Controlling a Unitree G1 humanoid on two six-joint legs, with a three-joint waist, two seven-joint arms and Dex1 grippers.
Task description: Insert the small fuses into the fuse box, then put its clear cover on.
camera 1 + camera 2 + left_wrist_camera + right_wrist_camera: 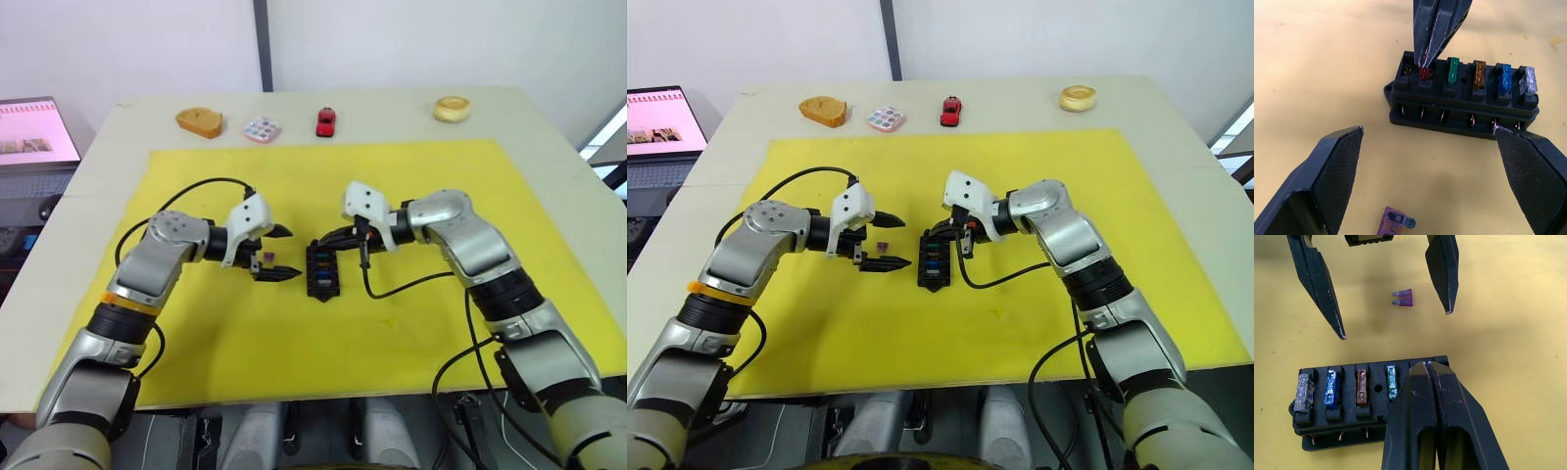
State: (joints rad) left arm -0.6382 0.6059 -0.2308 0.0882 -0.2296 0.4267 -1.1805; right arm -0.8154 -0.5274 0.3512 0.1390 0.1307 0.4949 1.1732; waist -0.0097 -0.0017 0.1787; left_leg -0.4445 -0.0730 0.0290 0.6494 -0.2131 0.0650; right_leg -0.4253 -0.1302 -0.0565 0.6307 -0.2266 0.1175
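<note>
The black fuse box (323,270) lies mid-mat. Its top row holds red (1424,74), green (1453,71), amber (1479,74), blue (1504,78) and pale grey (1530,81) small fuses; the end slot beside the red one is empty. My right gripper (1422,62) is shut, its tips resting on top of the red fuse. A purple fuse (1403,297) lies flat on the mat just left of the box. My left gripper (292,254) stands open low over the mat, its fingers either side of the purple fuse without touching it. The clear cover is out of view.
The yellow mat (441,176) covers most of the table. Along the far edge sit a wooden block (199,121), a square paint palette (263,129), a red toy car (325,121) and a wooden ring (452,108). A screen (34,132) stands off the left side.
</note>
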